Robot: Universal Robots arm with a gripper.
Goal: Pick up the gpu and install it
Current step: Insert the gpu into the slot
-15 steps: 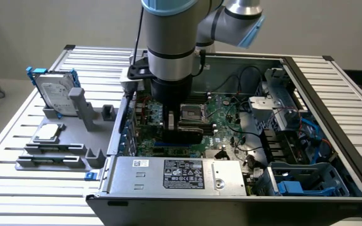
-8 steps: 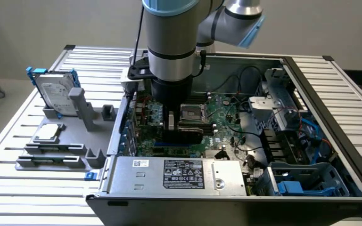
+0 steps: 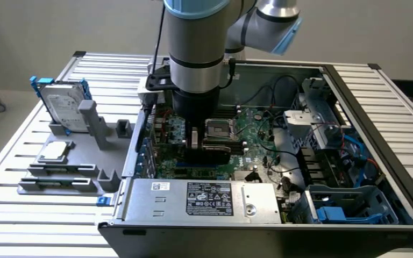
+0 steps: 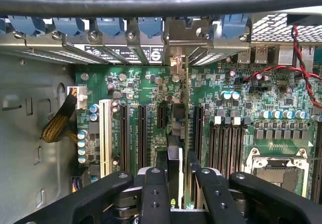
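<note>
your fingers (image 4: 154, 194) are clamped on the gpu (image 4: 186, 118), a thin green circuit-board card with a silver end bracket, which stands upright among the long black expansion slots (image 4: 142, 133) of the green motherboard (image 4: 136, 90), inside the open dark metal computer case (image 3: 378, 107). whether its edge already touches a slot is hidden. to seat it well, line that edge along one slot, set the bracket against the rear wall, and press straight down without tilt.

Slatted table (image 3: 27, 226) with open computer case (image 3: 264, 244) and grey, perhaps plastic, rack (image 3: 84, 156)
</note>
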